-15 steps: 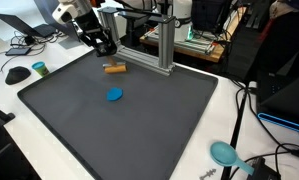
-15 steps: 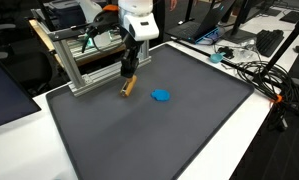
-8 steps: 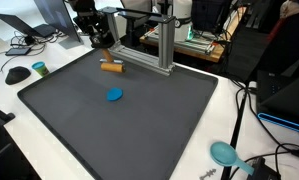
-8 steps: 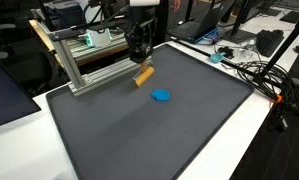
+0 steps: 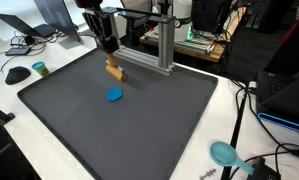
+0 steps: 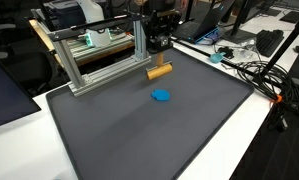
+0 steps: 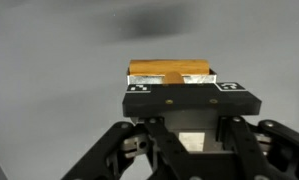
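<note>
1. Gripper (image 7: pixel 183 88): jaws narrow, clamped on the orange roller (image 7: pixel 169 70); the roller sits crosswise between the fingers in the wrist view.
2. Orange roller (image 5: pixel 114 70) (image 6: pixel 159 71): hangs under the gripper (image 5: pixel 110 57) (image 6: pixel 159 58), seemingly clear of the mat, just beyond the blue disc (image 5: pixel 114 95) (image 6: pixel 162 96) on its frame side. Not touching the disc.
3. Blue disc: lies flat on the dark grey mat (image 5: pixel 139 135) (image 6: pixel 139 140), alone.
4. Aluminium frame (image 5: pixel 165 45) (image 6: pixel 99 72): stands at the mat edge, past the roller as seen from the disc.
5. Teal scoop (image 5: pixel 224 152): off the mat, well apart from the disc, on the white table (image 5: pixel 49 150).
</note>
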Motion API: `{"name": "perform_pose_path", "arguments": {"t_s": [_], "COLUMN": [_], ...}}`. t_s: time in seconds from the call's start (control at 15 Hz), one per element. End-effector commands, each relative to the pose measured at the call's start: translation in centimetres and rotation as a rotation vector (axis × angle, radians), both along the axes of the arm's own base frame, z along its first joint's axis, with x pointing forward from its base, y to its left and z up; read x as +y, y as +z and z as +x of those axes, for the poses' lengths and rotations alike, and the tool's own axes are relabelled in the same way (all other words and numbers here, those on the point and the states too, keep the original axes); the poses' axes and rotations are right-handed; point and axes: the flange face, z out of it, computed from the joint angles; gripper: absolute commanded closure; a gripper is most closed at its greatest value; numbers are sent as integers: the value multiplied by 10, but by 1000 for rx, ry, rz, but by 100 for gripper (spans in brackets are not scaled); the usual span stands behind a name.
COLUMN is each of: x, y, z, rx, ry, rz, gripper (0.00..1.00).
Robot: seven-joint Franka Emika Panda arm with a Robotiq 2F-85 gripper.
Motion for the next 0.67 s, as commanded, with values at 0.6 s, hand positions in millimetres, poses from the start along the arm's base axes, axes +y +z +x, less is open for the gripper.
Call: {"name": "perform_pose_path", "arguments": {"t_s": [0.6], "x": [7], "y": [-52], "z": [9], "rx": [49], "ry": [-448], "rz": [-38], "gripper": [53]}}
